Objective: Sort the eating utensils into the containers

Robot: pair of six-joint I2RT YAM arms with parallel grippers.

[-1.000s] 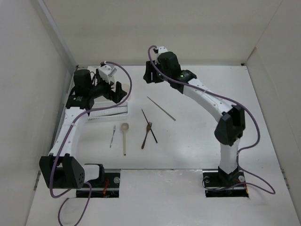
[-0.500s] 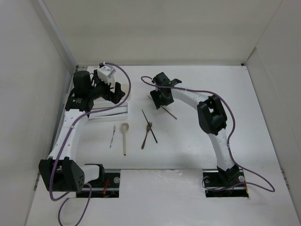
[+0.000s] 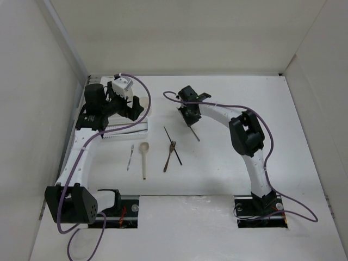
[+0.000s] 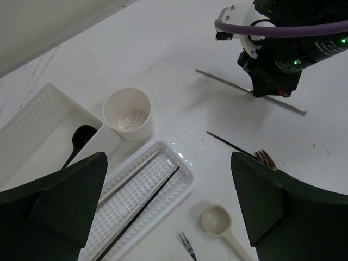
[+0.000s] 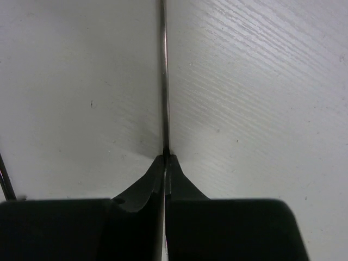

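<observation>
At mid-table, behind the brown fork (image 3: 169,157), the right gripper (image 3: 190,116) has dropped from its raised pose a second ago and pinched tight on the grey chopstick (image 5: 163,81), which lies on the table. Its arm reaches forward, elbow bent, wrist pointing down. The left gripper (image 3: 132,106) hangs wide open and empty over the ribbed tray (image 4: 163,198).

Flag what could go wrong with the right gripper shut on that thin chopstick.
The right gripper holds the thin chopstick by its fingertips alone, so it may swivel or slip on lifting. The left gripper hangs open above the ribbed tray, where chopsticks already lie; carrying this one there could cause a collision.
</observation>
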